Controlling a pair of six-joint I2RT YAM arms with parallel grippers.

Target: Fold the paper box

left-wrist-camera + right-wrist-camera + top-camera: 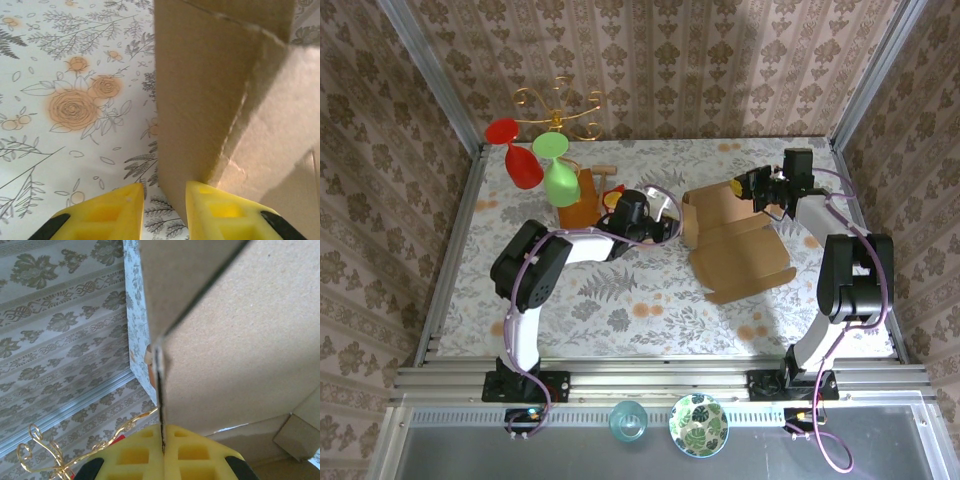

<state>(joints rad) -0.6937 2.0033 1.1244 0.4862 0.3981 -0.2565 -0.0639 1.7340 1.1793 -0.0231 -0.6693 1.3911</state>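
Brown corrugated cardboard paper box [745, 262] sits half-folded: right end effector [163, 440] clamps its far flap; left end effector [164, 200], slightly parted and empty, probably should grip its left wall next.

Left fingers [102, 220] slightly apart; right fingers [135, 455] pressed together.

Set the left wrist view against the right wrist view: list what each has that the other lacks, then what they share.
Left wrist view: the left gripper, yellow fingers apart, a standing flap just ahead. Right wrist view: patterned wallpaper, a gold wire scroll stand, and the right gripper shut on a flap's edge. Both: the plain brown corrugated cardboard paper box and the flowered tablecloth.
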